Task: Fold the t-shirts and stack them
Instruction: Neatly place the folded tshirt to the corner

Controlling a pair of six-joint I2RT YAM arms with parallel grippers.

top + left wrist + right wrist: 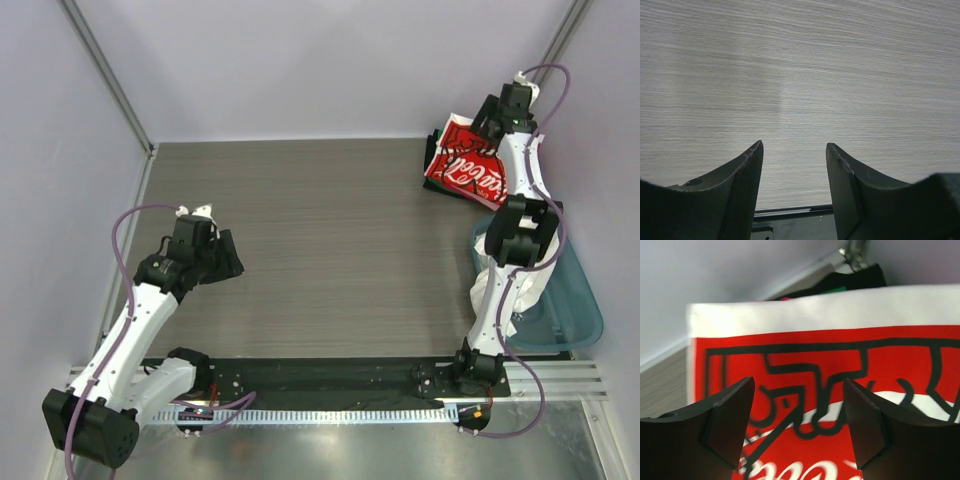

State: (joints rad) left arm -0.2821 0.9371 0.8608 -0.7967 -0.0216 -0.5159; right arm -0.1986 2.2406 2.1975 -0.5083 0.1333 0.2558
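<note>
The red Coca-Cola shirt (468,170) is lying folded atop darker shirts (432,158) at the table's (330,240) 1 o'clock corner, tight against 2 walls. The right gripper (485,125) is hovering over it, jaws apart, gripping nothing. The left gripper (225,258) is hanging at 9 o'clock, jaws apart, over bare tabletop stretching across the center. The teal tub (580,310) is sitting at the 4 o'clock edge.

Grey wood-grain surface (330,250), teal tub (582,305) at its right side.
Pale walls (330,60) close in the surface, with slanted metal posts (105,70) at the far corners. The translucent tub sits by the right wall, toward the near edge. A black strip (320,372) and a slotted metal rail (330,412) run along the near edge.
</note>
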